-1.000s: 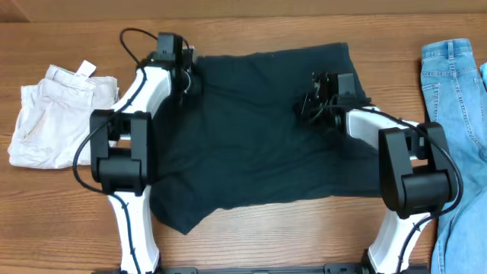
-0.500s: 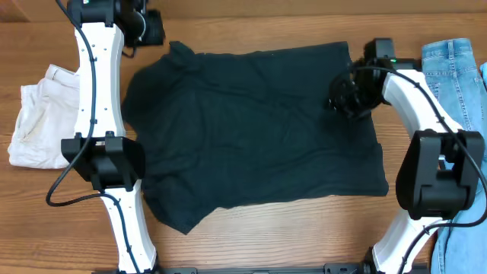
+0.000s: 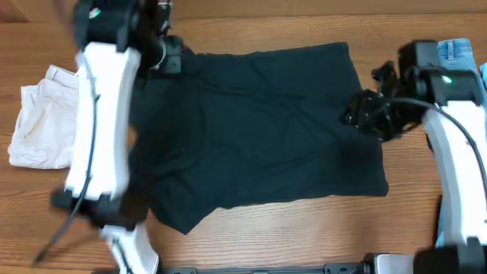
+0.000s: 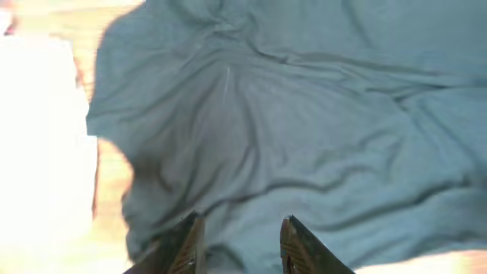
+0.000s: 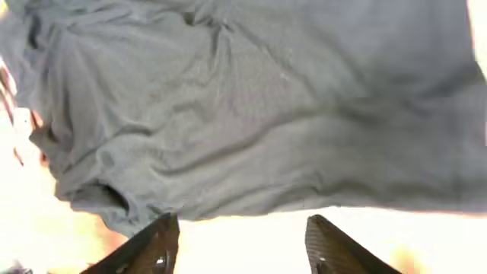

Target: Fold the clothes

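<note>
Table (image 3: 304, 232), wood top, seen from overhead and from both wrists.

T-shirt (image 3: 259, 129): very dark, soft, spread open over the middle of the table. Its far hem runs close to the table's far edge. The right side is fairly straight; the left side is uneven, with one flap hanging down toward the near-left, close to the near edge. Surface creased, with folds fanning out in both wrist views. No print showing on the upper face.

Left gripper (image 4: 242, 232): up at the shirt's far-left corner, above the cloth. Fingers (image 4: 190, 243) stand a little apart with only shirt fabric visible below the gap. Nothing is pinched. Left arm (image 3: 99, 137) is motion-blurred in the overhead view and crosses the shirt's left margin.

Right gripper (image 5: 242, 228): at the shirt's right edge, roughly halfway along it, toward the far side. Fingers (image 5: 152, 247) are spread wide, the gap empty, with the shirt's edge and bright table beneath. Not gripping the cloth. Right arm (image 3: 456, 152) runs down the table's right side.

Beige shorts (image 3: 38, 122): folded, near the table's left edge, just beside the left arm and clear of the shirt.

Blue jeans (image 3: 456, 52): at the far-right corner, mostly hidden behind the right arm.

The left part of the left wrist view is washed out pale; detail there is unreadable.
</note>
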`<state>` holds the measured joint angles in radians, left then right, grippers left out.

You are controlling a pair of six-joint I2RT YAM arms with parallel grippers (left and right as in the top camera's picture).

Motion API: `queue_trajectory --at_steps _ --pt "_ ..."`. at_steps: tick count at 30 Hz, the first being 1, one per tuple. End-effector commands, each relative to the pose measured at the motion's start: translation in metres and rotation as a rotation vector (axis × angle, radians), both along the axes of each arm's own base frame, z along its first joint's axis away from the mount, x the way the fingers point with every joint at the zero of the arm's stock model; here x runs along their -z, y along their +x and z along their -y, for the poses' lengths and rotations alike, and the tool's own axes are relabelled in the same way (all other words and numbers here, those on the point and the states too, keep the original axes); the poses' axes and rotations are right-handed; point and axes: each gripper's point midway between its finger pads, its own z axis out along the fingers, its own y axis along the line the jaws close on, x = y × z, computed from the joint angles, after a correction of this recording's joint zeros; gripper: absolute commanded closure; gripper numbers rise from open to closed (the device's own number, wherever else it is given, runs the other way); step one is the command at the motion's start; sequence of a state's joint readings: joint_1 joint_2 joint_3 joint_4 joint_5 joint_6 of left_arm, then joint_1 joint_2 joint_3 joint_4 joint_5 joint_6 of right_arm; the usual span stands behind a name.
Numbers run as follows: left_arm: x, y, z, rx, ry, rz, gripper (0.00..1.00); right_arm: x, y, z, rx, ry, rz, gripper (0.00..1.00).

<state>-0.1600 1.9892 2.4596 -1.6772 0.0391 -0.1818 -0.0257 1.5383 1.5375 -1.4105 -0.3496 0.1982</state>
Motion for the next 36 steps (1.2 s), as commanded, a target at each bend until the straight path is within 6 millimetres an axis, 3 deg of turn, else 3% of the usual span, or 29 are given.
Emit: queue_trajectory --at_steps 1,2,6,9,11,13,15,19,22,24,29,31,33,36 --pt "0.014 -0.063 -0.008 -0.089 0.036 -0.119 0.64 0.004 -0.014 0.007 0.043 -0.041 -0.047 0.41" --pt "0.039 -0.093 -0.009 -0.111 0.051 -0.224 0.65 0.019 -0.024 0.006 0.046 -0.034 -0.102 0.41" --pt "0.090 -0.139 0.000 -0.088 0.062 -0.368 0.67 0.060 -0.042 -0.006 0.039 0.032 -0.200 0.41" --pt "0.149 -0.175 0.013 -0.095 0.076 -0.472 0.62 0.089 -0.055 -0.013 0.035 0.076 -0.249 0.41" --pt "0.187 -0.185 0.017 -0.115 0.080 -0.500 0.57 0.102 -0.060 -0.014 0.033 0.082 -0.266 0.41" --pt "0.229 -0.191 0.021 -0.126 0.045 -0.503 0.57 0.108 -0.063 -0.014 0.033 0.082 -0.273 0.41" --pt "0.263 -0.204 0.023 -0.174 0.001 -0.538 0.74 0.108 -0.064 -0.014 0.023 0.080 -0.270 0.41" --pt "0.301 -0.212 0.018 -0.263 -0.009 -0.519 0.78 0.108 -0.060 -0.014 0.023 0.080 -0.255 0.41" --pt "0.318 -0.219 0.016 -0.359 -0.021 -0.527 0.85 0.108 -0.057 -0.014 0.022 0.080 -0.242 0.41" --pt "0.322 -0.241 0.012 -0.418 0.006 -0.617 0.94 0.108 -0.058 -0.014 0.022 0.080 -0.244 0.41" --pt "0.301 -0.298 0.005 -0.509 0.073 -0.873 0.96 0.108 -0.058 -0.014 0.022 0.079 -0.244 0.41" --pt "0.293 -0.312 0.002 -0.510 0.100 -0.934 0.96 0.108 -0.058 -0.014 0.022 0.079 -0.243 0.41" --pt "0.287 -0.321 -0.002 -0.496 0.124 -0.973 0.96 0.109 -0.057 -0.013 0.022 0.076 -0.239 0.39" --pt "0.292 -0.311 0.002 -0.439 0.092 -0.933 0.96 0.111 -0.049 -0.011 0.023 0.060 -0.207 0.35"
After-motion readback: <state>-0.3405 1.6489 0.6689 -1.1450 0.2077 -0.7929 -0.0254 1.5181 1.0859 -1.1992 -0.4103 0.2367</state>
